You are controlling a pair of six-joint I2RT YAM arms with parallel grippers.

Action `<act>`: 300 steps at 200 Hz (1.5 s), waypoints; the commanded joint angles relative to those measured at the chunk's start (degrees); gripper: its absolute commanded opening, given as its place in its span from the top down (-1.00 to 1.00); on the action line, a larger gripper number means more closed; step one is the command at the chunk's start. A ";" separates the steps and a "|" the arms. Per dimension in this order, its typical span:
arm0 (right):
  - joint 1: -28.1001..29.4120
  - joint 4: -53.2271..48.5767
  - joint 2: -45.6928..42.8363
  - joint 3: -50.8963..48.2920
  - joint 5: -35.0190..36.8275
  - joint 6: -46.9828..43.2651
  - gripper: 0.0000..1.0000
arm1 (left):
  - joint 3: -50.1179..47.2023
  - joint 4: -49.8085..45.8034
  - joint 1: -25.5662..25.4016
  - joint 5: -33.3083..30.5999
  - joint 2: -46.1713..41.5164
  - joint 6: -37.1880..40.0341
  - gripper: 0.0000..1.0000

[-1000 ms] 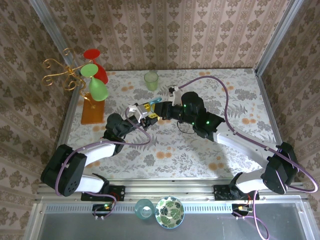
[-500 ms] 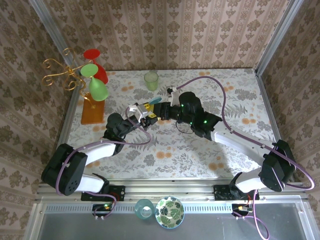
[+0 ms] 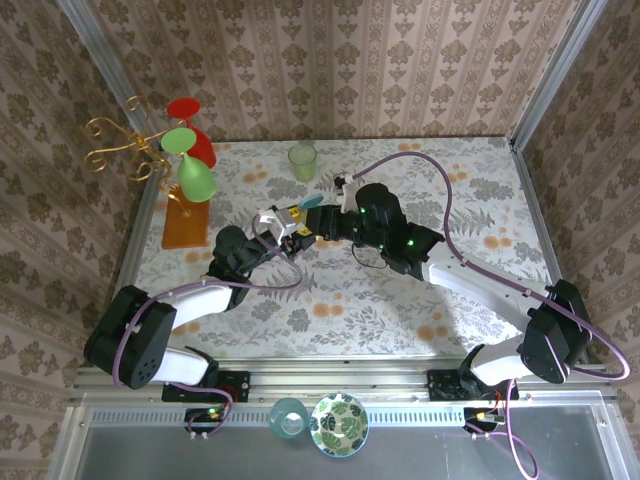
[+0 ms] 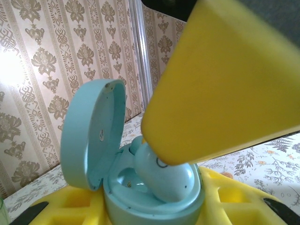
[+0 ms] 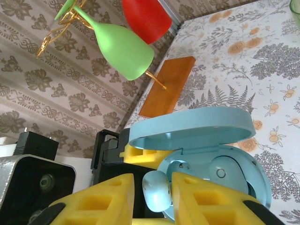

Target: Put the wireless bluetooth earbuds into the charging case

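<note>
The left gripper (image 3: 281,223) clamps the open blue case (image 5: 187,127), 1 earbud (image 5: 225,171) seated inside. The right gripper (image 5: 155,181) brackets a 2nd earbud (image 5: 156,193), perhaps pinching it; I cannot tell.

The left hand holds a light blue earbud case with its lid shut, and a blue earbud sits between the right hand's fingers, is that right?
Not quite. The lid stands open, not shut, as the right wrist view shows. The rest is right: the left hand holds the light blue case, and a blue earbud sits between the fingers of the right hand.
</note>
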 commanded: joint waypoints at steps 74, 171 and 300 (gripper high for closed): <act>0.24 -0.11 -5.06 -1.49 2.24 -3.32 0.05 | 1.02 4.85 -0.46 -0.11 0.25 0.37 0.52; -1.91 -9.90 -9.49 2.83 8.84 -12.78 -0.17 | -0.57 5.09 0.59 7.17 -1.69 1.49 0.52; -3.41 -18.72 -4.18 5.83 5.89 -14.56 -0.32 | -0.84 3.47 0.06 5.74 -3.70 5.59 0.51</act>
